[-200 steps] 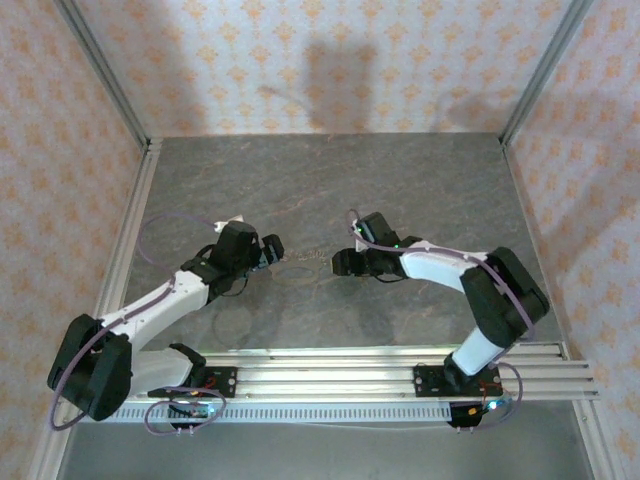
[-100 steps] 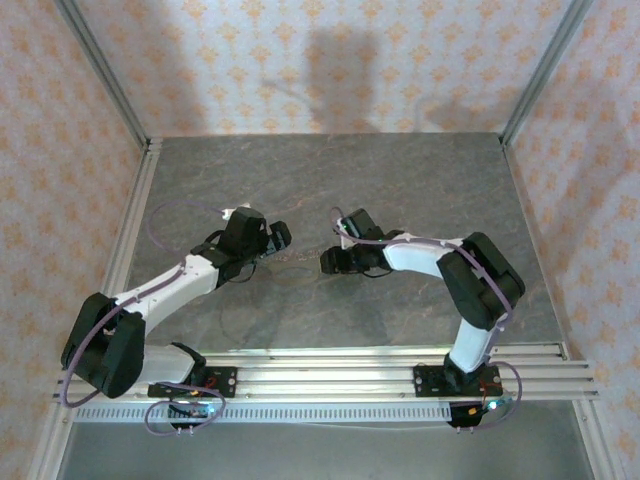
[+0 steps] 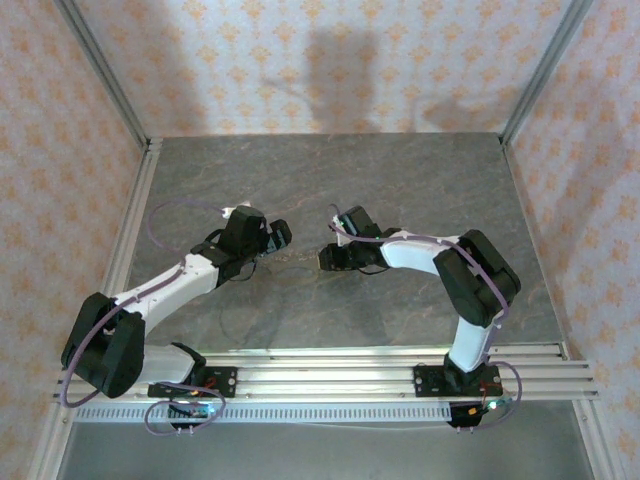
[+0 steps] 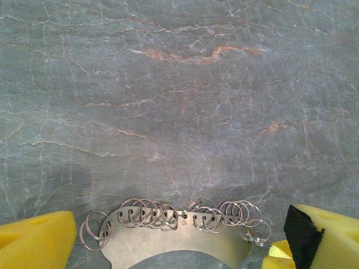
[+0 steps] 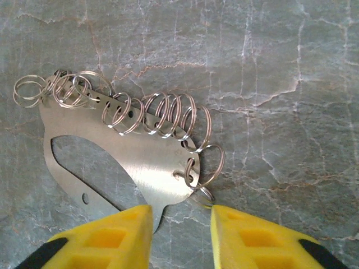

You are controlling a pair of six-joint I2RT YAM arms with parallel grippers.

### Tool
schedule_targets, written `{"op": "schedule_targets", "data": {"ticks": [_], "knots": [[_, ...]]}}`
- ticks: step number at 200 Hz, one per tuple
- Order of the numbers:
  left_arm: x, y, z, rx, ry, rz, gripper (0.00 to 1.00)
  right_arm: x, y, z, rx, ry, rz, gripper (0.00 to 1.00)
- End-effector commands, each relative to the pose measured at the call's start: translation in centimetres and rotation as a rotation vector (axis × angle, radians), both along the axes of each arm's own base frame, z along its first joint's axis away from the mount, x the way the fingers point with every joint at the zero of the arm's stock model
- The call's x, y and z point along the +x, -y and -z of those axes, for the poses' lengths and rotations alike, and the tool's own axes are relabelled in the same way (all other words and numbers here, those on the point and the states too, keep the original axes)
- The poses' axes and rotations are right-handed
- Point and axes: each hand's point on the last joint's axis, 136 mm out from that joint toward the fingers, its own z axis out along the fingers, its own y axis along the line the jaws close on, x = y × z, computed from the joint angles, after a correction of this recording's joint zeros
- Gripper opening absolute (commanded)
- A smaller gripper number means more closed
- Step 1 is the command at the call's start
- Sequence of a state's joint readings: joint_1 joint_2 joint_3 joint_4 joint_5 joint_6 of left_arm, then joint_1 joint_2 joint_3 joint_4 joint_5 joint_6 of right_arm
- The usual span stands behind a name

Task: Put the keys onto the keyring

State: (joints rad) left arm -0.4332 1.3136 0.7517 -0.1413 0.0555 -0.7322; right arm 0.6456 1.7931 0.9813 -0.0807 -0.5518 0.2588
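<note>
While seemingly ungripped, keyring (image 5: 152, 161) tip inside narrowly parted right end effector (image 5: 179, 217).

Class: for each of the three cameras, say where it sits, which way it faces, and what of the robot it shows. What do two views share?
Top external: above and behind the bases, looking down on the table; both arms, left gripper, right gripper.
Left wrist: on the left wrist, looking down at the metal plate; yellow fingers.
Right wrist: on the right wrist, looking down; yellow fingers.
Shared: both wrist views show that plate and its split rings.
</note>
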Motion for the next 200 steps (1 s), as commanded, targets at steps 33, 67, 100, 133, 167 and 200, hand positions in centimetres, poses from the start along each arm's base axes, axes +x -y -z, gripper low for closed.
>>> {"op": "schedule_targets", "data": {"ticks": [33,67,100,133,167,200], "knots": [[0.1,-0.1,-0.4,0.003,0.030,-0.002,0.97,0.3,-1.6,-0.7,0.030,0.021,-0.030,0.27],[0.1,-0.1,-0.3,-0.003,0.031,-0.001,0.98,0.6,-1.4,-0.5,0.010,0.027,-0.022,0.28],[0.0,0.0,-0.4,-0.002,0.033,0.003,0.98,1.0,-1.0,-0.3,-0.023,0.046,-0.003,0.36],[0.0,0.0,-0.5,-0.005,0.039,0.006,0.97,1.4,-0.5,-0.3,-0.057,0.066,0.005,0.41],[0.1,0.1,-0.5,-0.009,0.039,0.008,0.98,1.5,-0.8,-0.3,-0.051,0.064,-0.009,0.44],[0.2,0.1,-0.6,-0.011,0.043,0.008,0.98,1.6,-1.6,-0.2,-0.027,0.050,-0.024,0.45]]}}
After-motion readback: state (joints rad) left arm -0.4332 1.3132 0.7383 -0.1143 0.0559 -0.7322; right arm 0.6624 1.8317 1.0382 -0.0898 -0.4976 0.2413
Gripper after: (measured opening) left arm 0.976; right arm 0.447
